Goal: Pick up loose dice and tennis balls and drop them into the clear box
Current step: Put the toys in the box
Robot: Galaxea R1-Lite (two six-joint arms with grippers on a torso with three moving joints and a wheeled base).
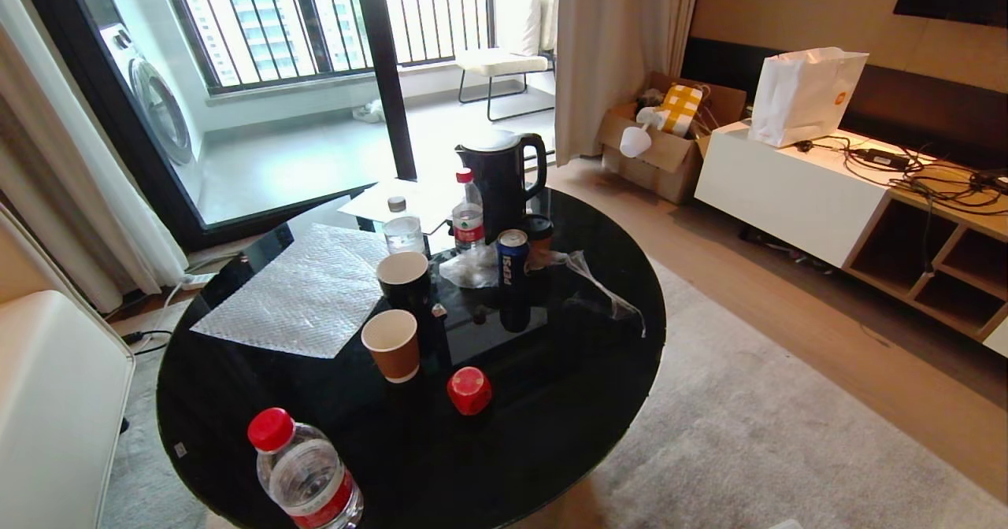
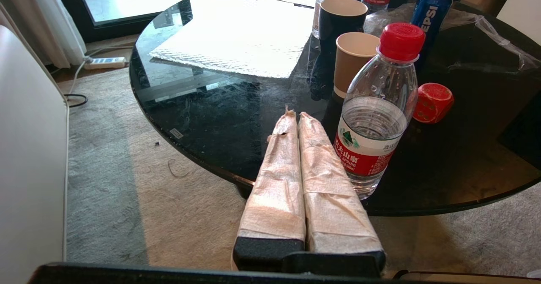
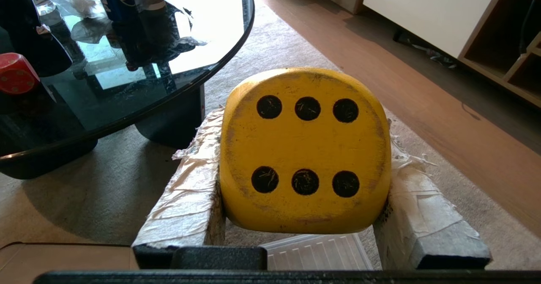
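My right gripper is shut on a yellow die, whose six-pip face is turned to the camera, held above the grey carpet just off the table's edge. A red die lies on the black round table near its front; it also shows in the left wrist view as the red die and in the right wrist view as the red die. My left gripper is shut on nothing, at the table's near rim beside a water bottle. The tennis balls are out of view. Neither arm shows in the head view.
A red-capped water bottle stands at the table's front; two paper cups, a Pepsi can, a kettle and a bubble-wrap sheet sit farther back. The ribbed clear box lies on the carpet below the yellow die. A white cabinet stands to the right.
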